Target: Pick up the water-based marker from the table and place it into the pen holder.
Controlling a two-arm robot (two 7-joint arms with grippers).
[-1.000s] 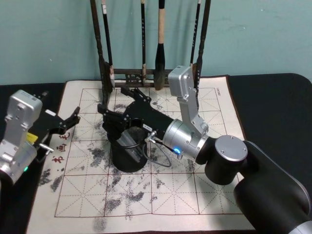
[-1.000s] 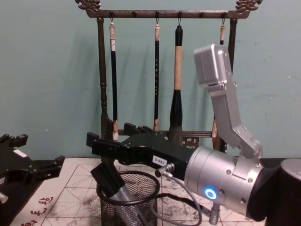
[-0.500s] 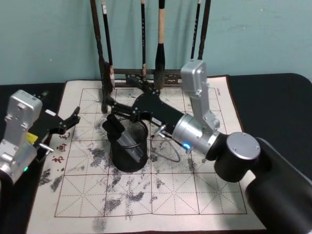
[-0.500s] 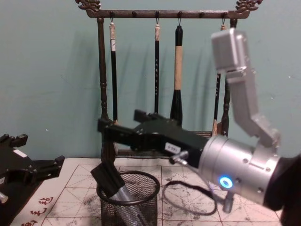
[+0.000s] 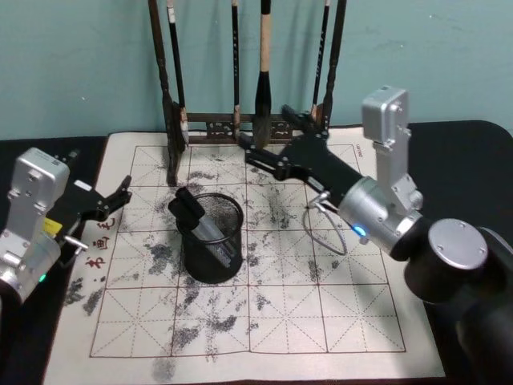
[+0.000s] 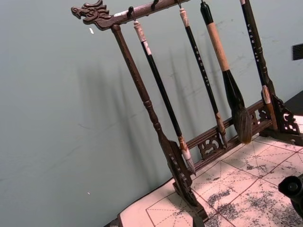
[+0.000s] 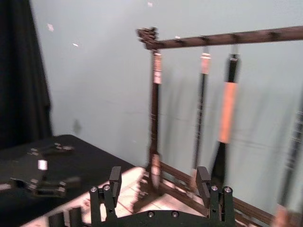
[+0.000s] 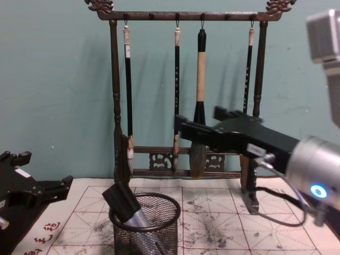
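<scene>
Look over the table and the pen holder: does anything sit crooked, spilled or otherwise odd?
Only small things. The marker leans at a slant in the pen holder, its dark cap poking over the rim rather than standing upright. The mat is blotched with grey ink smudges. The right claw is open and empty, near the brush rack.

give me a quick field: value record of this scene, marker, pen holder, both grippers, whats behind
marker: water-based marker stands tilted inside the pen holder, dark cap end sticking out above the rim
pen holder: black wire-mesh cup upright on the table, on the gridded calligraphy mat
right gripper: right gripper open, empty, raised near the brush rack, apart from the pen holder
left gripper: left gripper open, empty, over the mat's left edge
behind: wooden brush rack with brushes hanging
task state: marker appears placed
</scene>
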